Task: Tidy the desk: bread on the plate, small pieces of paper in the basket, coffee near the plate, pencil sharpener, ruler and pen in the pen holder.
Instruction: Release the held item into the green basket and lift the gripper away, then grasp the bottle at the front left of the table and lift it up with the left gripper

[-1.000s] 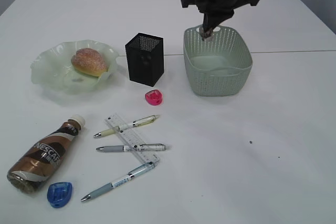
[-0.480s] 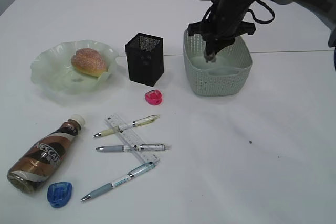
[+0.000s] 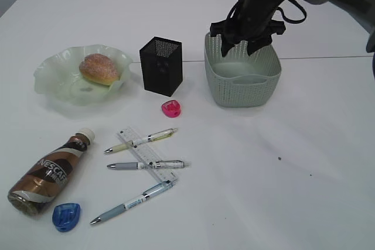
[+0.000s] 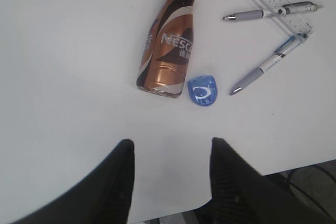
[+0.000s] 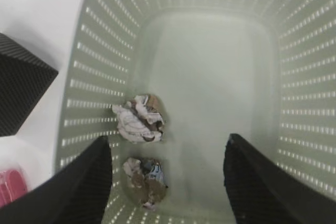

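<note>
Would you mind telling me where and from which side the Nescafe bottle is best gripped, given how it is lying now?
Probably from straight above, across the middle of its body. The coffee lies on its side on the desk, cap toward the plate. The jaws should close across its width. The blue sharpener sits close by the base, so the mid-body, away from it, seems safer.

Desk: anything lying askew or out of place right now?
Yes. The coffee lies on its side, away from the plate. Three pens lie crisscrossed over the ruler, not in the pen holder.
</note>
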`<state>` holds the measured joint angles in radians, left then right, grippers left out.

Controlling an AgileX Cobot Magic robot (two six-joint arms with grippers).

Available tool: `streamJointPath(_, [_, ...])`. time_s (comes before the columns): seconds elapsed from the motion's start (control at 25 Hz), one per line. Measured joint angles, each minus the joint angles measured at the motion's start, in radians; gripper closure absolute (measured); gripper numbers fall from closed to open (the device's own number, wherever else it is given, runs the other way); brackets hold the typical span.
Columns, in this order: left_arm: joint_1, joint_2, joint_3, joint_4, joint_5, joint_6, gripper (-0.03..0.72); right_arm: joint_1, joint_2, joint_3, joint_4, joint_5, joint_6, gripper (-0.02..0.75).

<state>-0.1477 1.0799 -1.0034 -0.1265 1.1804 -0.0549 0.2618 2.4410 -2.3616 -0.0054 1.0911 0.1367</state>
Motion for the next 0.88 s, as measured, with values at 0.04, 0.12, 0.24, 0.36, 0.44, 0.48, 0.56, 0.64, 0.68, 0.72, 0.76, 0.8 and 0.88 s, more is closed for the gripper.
streamJointPath(0.04, [0.000,0.000,0.000,0.000,0.000,0.000,0.338,0.000,-0.002,-0.005,0.005,0.024,0.000,0.246])
streamJointPath(0.12, [0.000,0.000,0.000,0.000,0.000,0.000,0.338,0.000,-0.014,-0.019,0.011,0.083,0.000,0.246])
streamJointPath(0.24, [0.000,0.000,0.000,0.000,-0.002,0.000,0.335,0.000,-0.046,-0.029,0.015,0.136,-0.009,0.246])
streamJointPath(0.36, [0.000,0.000,0.000,0.000,-0.008,0.000,0.326,0.000,-0.074,-0.031,0.017,0.146,-0.013,0.246])
streamJointPath(0.44, [0.000,0.000,0.000,0.000,-0.013,0.000,0.321,0.000,-0.091,-0.031,0.017,0.152,-0.015,0.246])
streamJointPath(0.48, [0.000,0.000,0.000,0.000,-0.013,0.000,0.321,0.000,-0.101,-0.031,0.017,0.152,-0.015,0.246])
streamJointPath(0.56, [0.000,0.000,-0.009,0.000,-0.015,0.000,0.320,0.000,-0.127,-0.031,0.017,0.154,-0.022,0.246])
streamJointPath(0.64, [0.000,0.000,-0.035,0.000,-0.017,0.000,0.319,0.000,-0.168,-0.029,0.015,0.155,-0.041,0.246])
streamJointPath(0.68, [0.000,0.003,-0.051,0.000,-0.017,0.000,0.319,0.000,-0.194,-0.024,0.015,0.155,-0.048,0.246])
streamJointPath(0.72, [0.000,0.011,-0.070,0.000,-0.013,0.000,0.318,0.000,-0.219,-0.011,0.015,0.155,-0.049,0.246])
streamJointPath(0.76, [0.000,0.027,-0.087,0.000,-0.006,0.000,0.316,0.000,-0.253,0.005,0.015,0.155,-0.051,0.246])
streamJointPath(0.8, [0.000,0.050,-0.107,0.000,0.008,0.002,0.311,0.000,-0.289,0.031,0.018,0.155,-0.055,0.246])
streamJointPath(0.88, [0.000,0.107,-0.141,0.000,0.034,0.012,0.281,0.000,-0.364,0.101,0.019,0.155,-0.055,0.246])
